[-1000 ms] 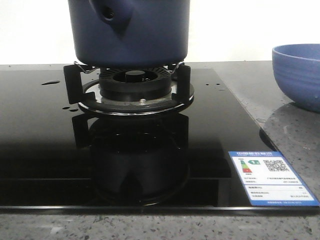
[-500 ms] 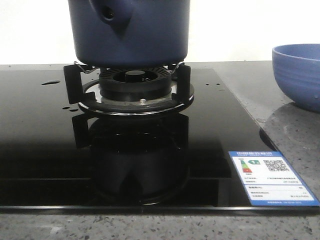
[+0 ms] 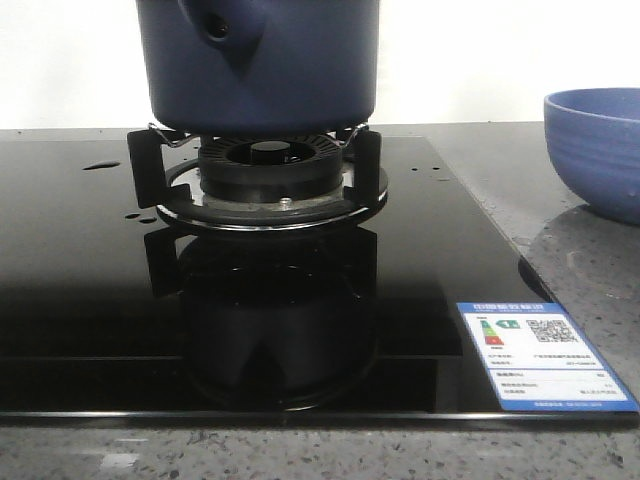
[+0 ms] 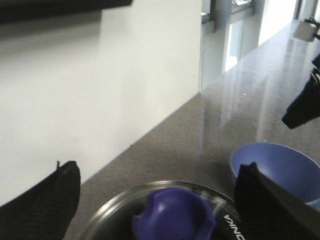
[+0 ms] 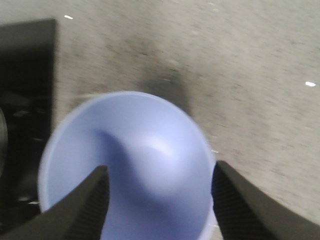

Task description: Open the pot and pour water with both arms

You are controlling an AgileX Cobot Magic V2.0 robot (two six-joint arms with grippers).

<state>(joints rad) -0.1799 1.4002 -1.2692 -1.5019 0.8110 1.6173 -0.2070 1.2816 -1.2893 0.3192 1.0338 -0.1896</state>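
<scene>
Pot (image 3: 262, 75) dark navy, smooth-sided, glass-lidded, on burner (image 3: 268, 172); both grippers' jaws spread

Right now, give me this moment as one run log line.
pot: on burner, glass lid on | left hand: open over lid knob | right hand: open above blue bowl | pour: not started

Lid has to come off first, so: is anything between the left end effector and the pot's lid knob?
Nothing visible. In the left wrist view the open left end effector straddles the blue knob on the glass lid, no object between. The bowl sits off to the side.
</scene>
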